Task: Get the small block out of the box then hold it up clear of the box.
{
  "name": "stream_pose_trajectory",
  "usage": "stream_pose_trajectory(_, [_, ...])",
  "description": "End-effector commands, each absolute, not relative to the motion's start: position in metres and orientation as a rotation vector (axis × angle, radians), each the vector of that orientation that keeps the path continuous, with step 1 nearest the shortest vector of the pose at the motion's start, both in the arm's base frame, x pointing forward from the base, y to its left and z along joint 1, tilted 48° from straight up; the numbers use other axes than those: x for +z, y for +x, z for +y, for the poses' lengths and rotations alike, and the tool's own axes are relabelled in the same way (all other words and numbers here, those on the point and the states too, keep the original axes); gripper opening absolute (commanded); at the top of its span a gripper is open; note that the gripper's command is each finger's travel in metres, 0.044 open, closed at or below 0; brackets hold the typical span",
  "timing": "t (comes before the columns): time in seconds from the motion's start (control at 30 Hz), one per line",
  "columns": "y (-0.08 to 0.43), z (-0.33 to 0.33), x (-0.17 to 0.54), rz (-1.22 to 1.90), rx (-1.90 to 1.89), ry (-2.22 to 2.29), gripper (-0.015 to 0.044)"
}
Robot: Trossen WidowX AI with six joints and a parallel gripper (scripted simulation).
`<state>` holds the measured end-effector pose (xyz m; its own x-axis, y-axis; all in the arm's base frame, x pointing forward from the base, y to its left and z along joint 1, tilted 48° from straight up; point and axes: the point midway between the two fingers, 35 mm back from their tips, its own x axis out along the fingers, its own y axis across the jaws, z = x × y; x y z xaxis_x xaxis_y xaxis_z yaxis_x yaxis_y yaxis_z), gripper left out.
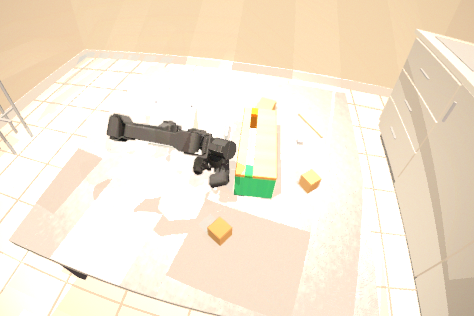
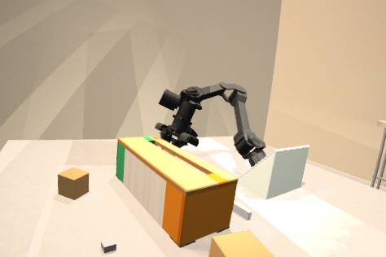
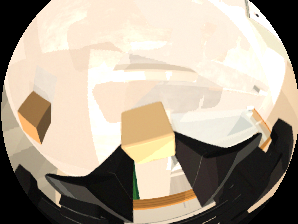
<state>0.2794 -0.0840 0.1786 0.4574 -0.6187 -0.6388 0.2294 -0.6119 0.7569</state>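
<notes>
My gripper (image 1: 209,174) (image 2: 175,143) (image 3: 150,138) is shut on the small tan block (image 3: 147,125), which sits between the fingertips in the wrist view. The block cannot be made out in either the top or the exterior view. The box (image 1: 265,152) (image 2: 208,217) (image 3: 165,201) stands upright, with a green end and an orange end. The gripper is beside the box's green end, on the arm's side, and its fingers show just over the box's top edge in the exterior view. The block's exact height above the table is hard to tell.
A wooden cube (image 1: 220,231) lies off the green end. Another cube (image 1: 310,181) (image 2: 73,184) lies across the box from the arm, and a third (image 2: 241,246) near the orange end. A small grey piece (image 2: 108,246), a thin rod (image 1: 310,126) and a pale wedge (image 2: 287,172) also stand about.
</notes>
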Motion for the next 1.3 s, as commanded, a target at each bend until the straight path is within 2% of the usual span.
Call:
stream_pose_trajectory(0.0, [0.278, -0.080, 0.178, -0.236, -1.260, 1.764, 0.0000])
stream_pose_trajectory(1.27, [0.257, -0.026, 0.173, 0.641, -0.935, 0.361, 0.0000])
